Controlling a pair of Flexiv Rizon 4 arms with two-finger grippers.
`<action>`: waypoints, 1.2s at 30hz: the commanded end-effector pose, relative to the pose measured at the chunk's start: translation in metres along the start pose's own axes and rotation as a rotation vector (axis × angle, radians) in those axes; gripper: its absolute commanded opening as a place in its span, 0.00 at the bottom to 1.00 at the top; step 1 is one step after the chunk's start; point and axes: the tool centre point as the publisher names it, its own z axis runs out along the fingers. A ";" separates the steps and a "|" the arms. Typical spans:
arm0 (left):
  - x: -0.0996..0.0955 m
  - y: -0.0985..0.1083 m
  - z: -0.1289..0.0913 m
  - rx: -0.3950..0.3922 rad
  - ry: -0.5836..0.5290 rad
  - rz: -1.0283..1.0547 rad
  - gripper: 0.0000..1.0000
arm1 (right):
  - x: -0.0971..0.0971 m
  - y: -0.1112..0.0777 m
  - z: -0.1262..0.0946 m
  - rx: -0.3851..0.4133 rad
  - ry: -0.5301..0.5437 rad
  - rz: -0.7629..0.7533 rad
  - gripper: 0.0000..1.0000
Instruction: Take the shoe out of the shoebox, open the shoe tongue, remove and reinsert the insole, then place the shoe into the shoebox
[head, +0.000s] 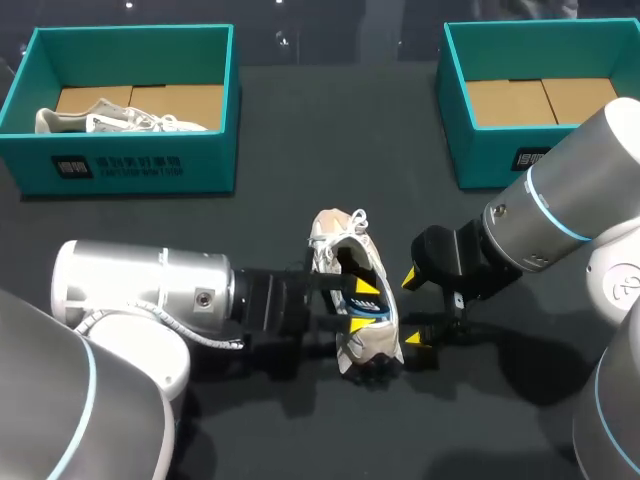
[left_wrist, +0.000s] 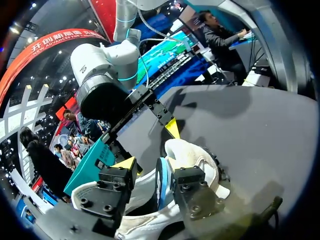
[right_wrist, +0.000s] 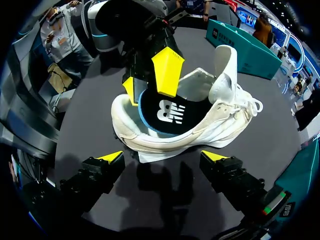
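A white shoe (head: 335, 240) stands on its sole mid-table, opening upward. Its black, blue-edged insole (right_wrist: 167, 112) lies in the shoe's opening, its edge (left_wrist: 161, 180) standing between my left fingers. My left gripper (head: 362, 306) reaches into the opening at the heel end, fingers a little apart, one tip (right_wrist: 167, 70) over the insole and a gap on one side. My right gripper (head: 414, 308) hangs wide open just right of the shoe, and the sole (right_wrist: 165, 145) lies ahead of its fingers without touching them.
A teal shoebox (head: 130, 165) at the back left holds a second white shoe (head: 110, 122). Another teal shoebox (head: 480, 150) at the back right shows only its cardboard floor. Both arms crowd the table's middle front.
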 end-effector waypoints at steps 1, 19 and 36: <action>-0.003 -0.005 -0.012 -0.005 0.039 -0.005 0.38 | 0.001 -0.001 0.000 -0.001 -0.002 0.000 1.00; 0.008 0.003 -0.072 -0.062 0.168 -0.028 0.37 | 0.001 -0.001 0.000 -0.001 -0.002 0.000 1.00; 0.001 0.012 -0.120 -0.124 0.246 -0.019 0.00 | 0.001 -0.001 0.000 -0.001 -0.002 0.000 1.00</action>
